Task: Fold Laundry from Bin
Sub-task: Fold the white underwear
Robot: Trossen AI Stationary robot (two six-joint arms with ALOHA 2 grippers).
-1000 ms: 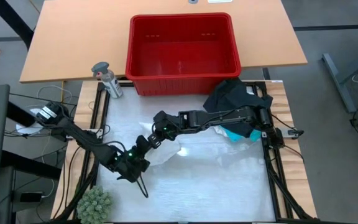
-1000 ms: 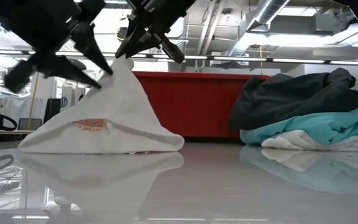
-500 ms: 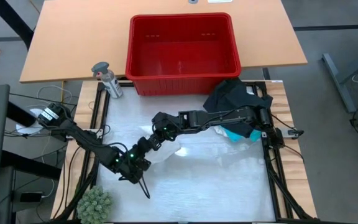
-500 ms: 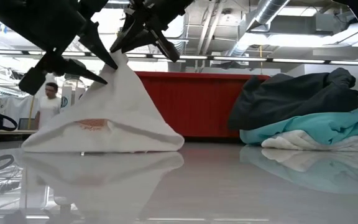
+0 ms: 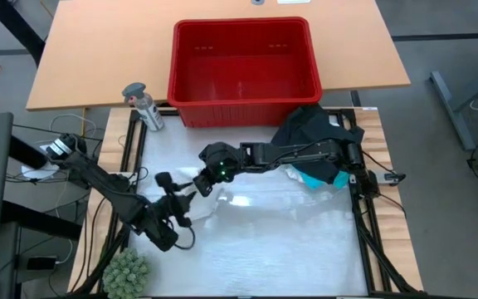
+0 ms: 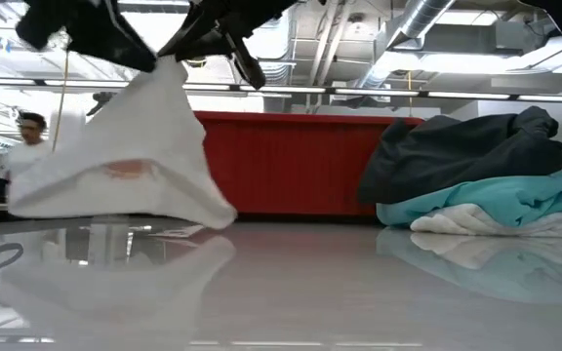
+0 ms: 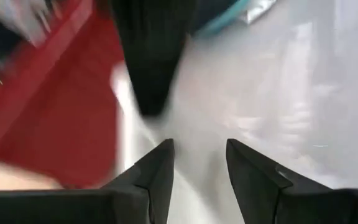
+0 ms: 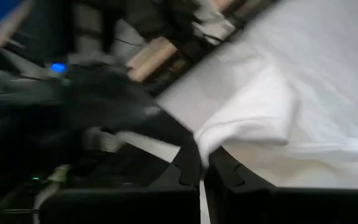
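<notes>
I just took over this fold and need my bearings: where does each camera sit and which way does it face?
High: overhead, straight down; both arms, red bin.
Low: tabletop height, level across; white garment, clothes pile.
Left wrist: past the left gripper, open.
Right wrist: right gripper pinching the garment.
High and low share bin, garment.

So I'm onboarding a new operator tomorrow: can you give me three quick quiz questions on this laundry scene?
1. True or false: the red bin holds clothes.
2. Which gripper pinches the white garment: A left, B right?
3. Which garment tops the pile at the table's right?

Key: 1 false, it looks empty. 2 B: the right gripper is shut on it; the left gripper is open beside it. 3 the black clothing, over the turquoise shirt.
</notes>
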